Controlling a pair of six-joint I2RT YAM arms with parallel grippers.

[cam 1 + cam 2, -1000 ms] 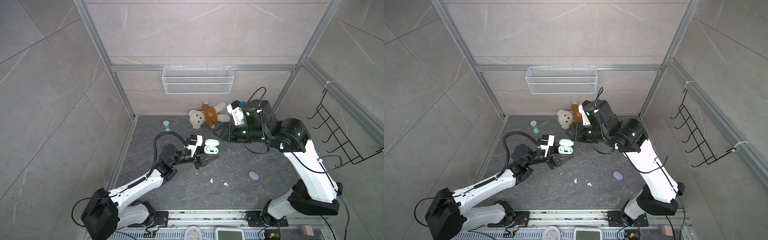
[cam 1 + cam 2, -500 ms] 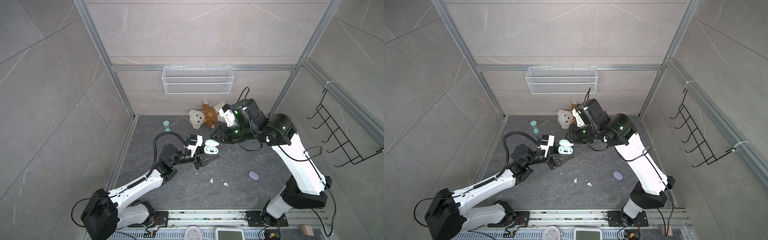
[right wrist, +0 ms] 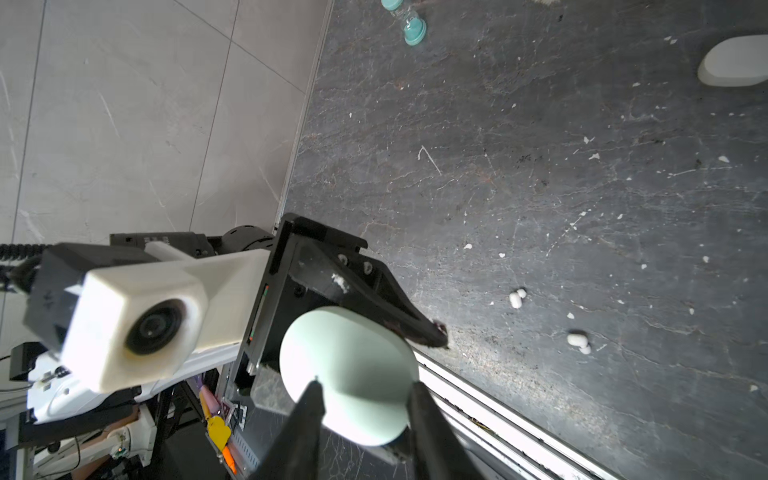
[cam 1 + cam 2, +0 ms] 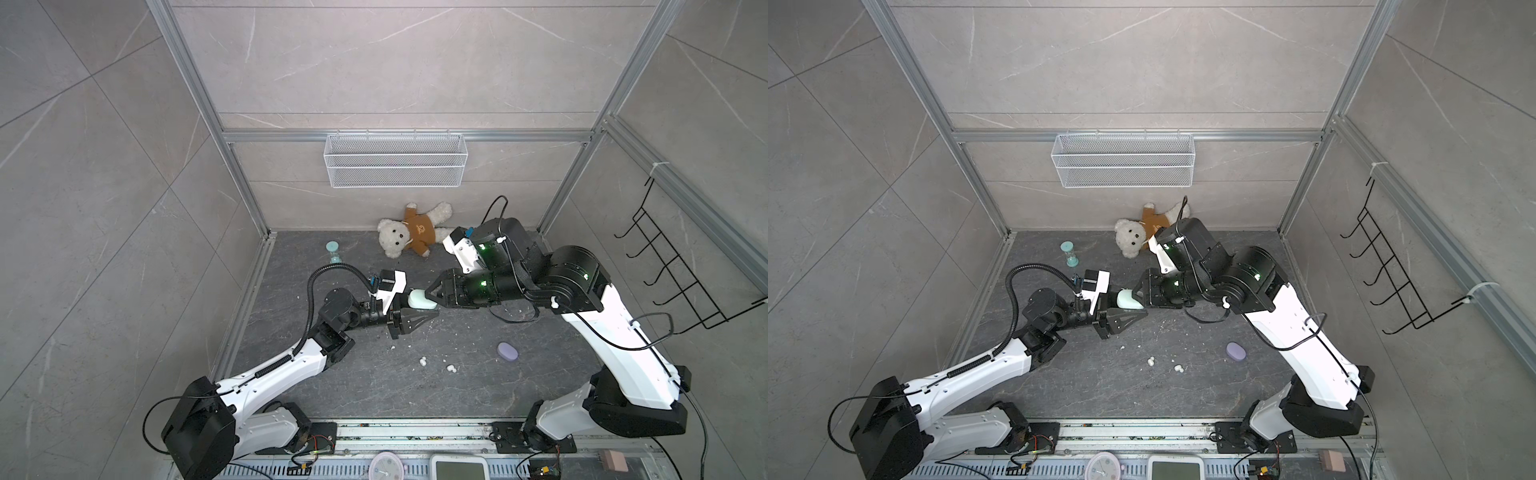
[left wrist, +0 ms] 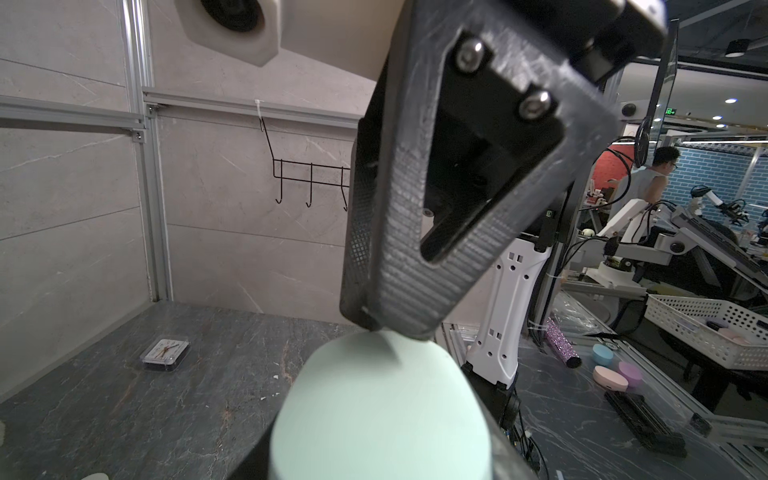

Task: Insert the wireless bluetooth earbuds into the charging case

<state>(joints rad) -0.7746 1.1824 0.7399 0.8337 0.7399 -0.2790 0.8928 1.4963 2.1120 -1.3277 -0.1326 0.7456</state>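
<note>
Left gripper (image 4: 431, 308) clamps 1 mint case (image 4: 419, 298), right gripper (image 3: 365, 384) straddles it, grip unclear; 2 white earbuds (image 3: 516, 298) lie nearby.

Count, worktop (image 4: 374, 386) and walls.

Grippers: 2, the left gripper (image 4: 424, 308) and the right gripper (image 4: 433, 298).

Charging cases: 3.
- Mint case (image 4: 419, 299), between the two grippers.
- Lilac case (image 4: 508, 351), on the worktop, well apart from both grippers.
- White case (image 3: 731, 62), seen from the right wrist only, far from that gripper.

Earbuds (image 4: 423, 361): 2 loose, both white. The second earbud (image 4: 449, 368) lies near the first, apart from both grippers.

Teddy bear (image 4: 411, 235): 1.
Hourglass (image 4: 333, 252): 1.
Wire basket (image 4: 395, 162): 1.
Hook rack (image 4: 673, 274): 1.
</note>
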